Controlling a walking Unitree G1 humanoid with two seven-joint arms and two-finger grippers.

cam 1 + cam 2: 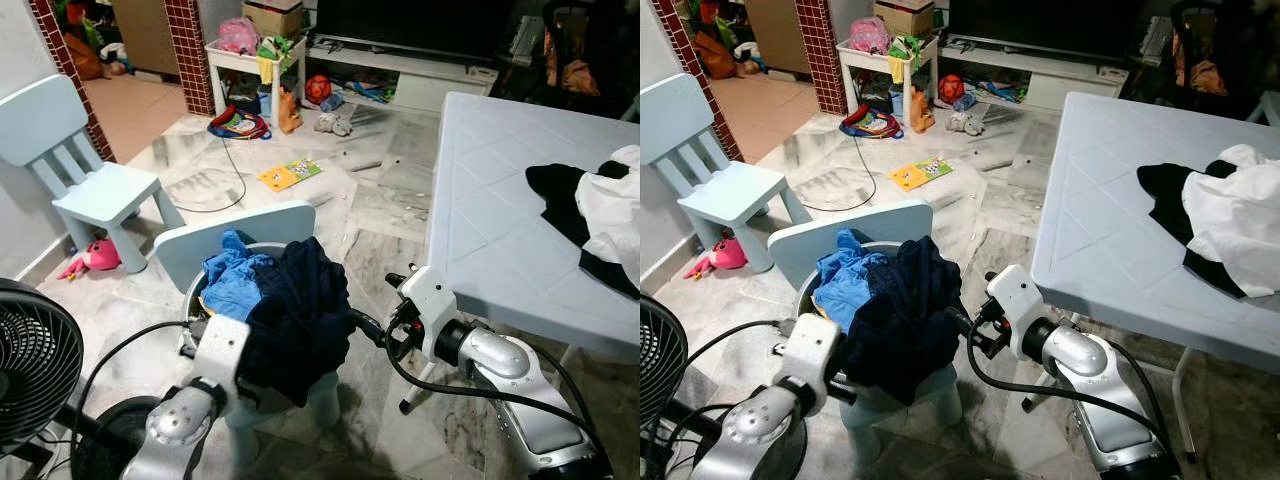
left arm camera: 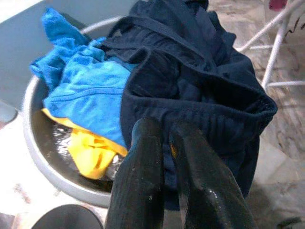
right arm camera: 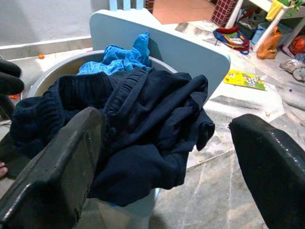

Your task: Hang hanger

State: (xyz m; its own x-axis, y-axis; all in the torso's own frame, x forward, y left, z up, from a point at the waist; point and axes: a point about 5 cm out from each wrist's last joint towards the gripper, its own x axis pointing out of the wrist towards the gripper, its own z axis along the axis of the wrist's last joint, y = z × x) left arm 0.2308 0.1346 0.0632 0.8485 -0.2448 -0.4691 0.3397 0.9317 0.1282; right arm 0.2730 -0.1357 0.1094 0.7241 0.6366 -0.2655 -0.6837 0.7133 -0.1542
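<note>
**Desk:** At the far left, what stands there?

**Robot:** At my far left stand a black fan [image 1: 35,360] and a pale blue child's chair [image 1: 90,185]. Next comes my left pincer [image 2: 164,131]. Its fingers are drawn almost together, with only a slit between them. The tips sit at the hem of a dark garment [image 1: 300,315]. Whether they pinch cloth, I cannot tell.

**Desk:** And the hanger?

**Robot:** I cannot tell where it is. A grey basin [image 2: 35,143] sits on a second small chair [image 1: 250,225] directly ahead of me. It is heaped with a blue shirt [image 1: 232,280], a yellow cloth [image 2: 93,152] and the dark garment, which spills over the near rim. If a hanger is there, I judge it is buried in that heap. So I cannot give its long axis or which way its hook points.

**Desk:** Which arm is nearer the heap?

**Robot:** Both arms are close. The left touches the dark garment from my left side. My right pincer [image 3: 164,124] is spread wide just beside the garment on my right, with the bulk of the cloth lying between the lines of its fingers.

**Desk:** Further right?

**Robot:** A pale table [image 1: 500,200] stands there, well apart from the basin. It carries black clothing [image 1: 565,195] and white clothing [image 1: 615,210].

**Desk:** What does the next move hang on?

**Robot:** In my judgement the heap lies between my two pincers, so the cloth has to be lifted before any hanger can be found.
</note>
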